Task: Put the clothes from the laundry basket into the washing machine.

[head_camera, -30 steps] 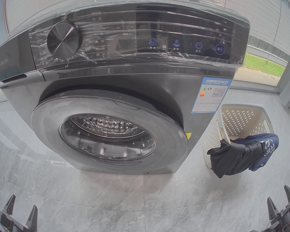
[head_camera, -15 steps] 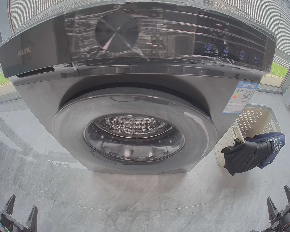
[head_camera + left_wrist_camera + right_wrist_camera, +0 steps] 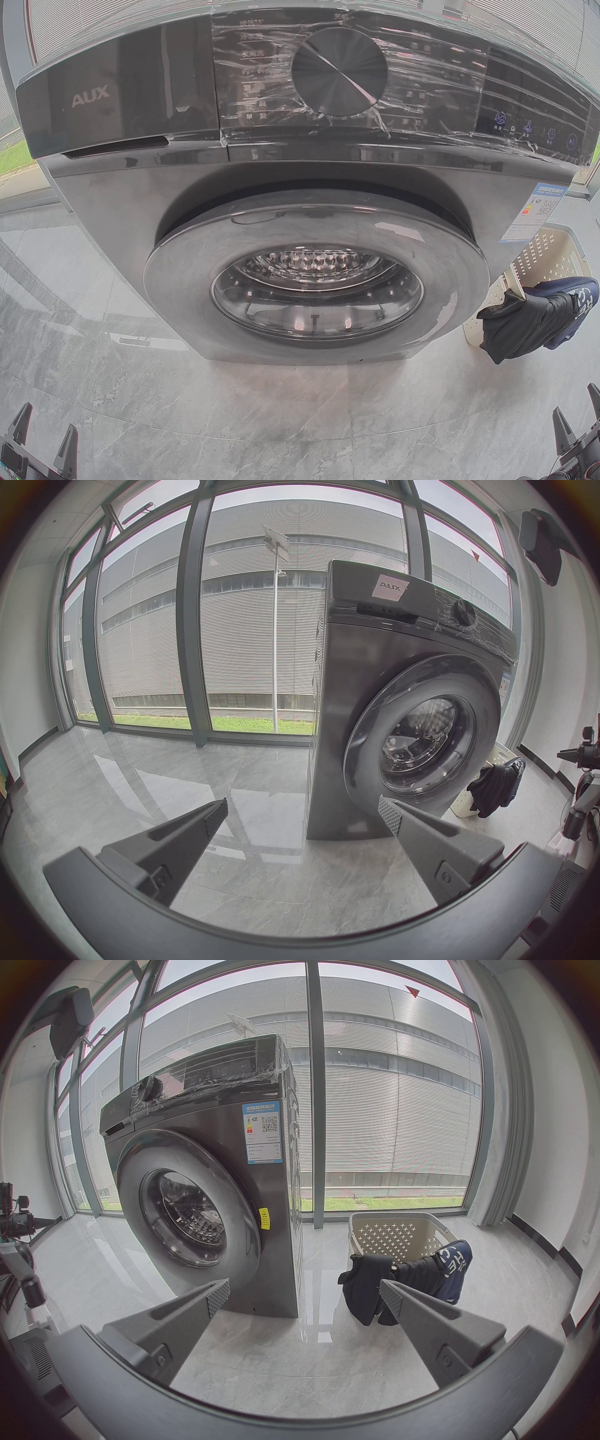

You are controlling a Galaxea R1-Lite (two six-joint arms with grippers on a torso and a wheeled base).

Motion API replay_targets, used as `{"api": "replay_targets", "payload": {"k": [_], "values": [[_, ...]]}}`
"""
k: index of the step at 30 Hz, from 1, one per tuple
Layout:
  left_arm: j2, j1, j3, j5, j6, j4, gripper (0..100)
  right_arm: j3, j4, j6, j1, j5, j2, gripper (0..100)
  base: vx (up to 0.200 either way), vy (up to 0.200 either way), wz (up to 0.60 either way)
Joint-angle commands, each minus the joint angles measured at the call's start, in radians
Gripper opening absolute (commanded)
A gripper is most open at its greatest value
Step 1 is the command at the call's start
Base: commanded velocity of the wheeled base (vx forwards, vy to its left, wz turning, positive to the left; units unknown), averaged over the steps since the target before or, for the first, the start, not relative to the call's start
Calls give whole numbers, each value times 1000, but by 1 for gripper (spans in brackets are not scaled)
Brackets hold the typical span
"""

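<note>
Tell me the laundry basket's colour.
The laundry basket is cream, perforated with small cutouts; clearest in the right wrist view.

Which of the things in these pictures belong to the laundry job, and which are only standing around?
For the job:
washing machine, door shut
laundry basket
black garment and blue garment over its rim
left gripper and right gripper, both open, empty

Not for the job:
label sticker
plastic film over the control panel
window behind
</note>
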Motion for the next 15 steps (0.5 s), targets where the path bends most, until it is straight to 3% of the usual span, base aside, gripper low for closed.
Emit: {"api": "replay_targets", "payload": {"k": [1,8,15], "values": [[-12,0,18,0,0,0,100,18,0,0,0,1,-18,100,0,0,0],[-12,0,18,0,0,0,100,18,0,0,0,1,-18,100,0,0,0],[-12,0,18,0,0,0,100,18,-2,0,-1,1,-18,100,0,-171,0]]}}
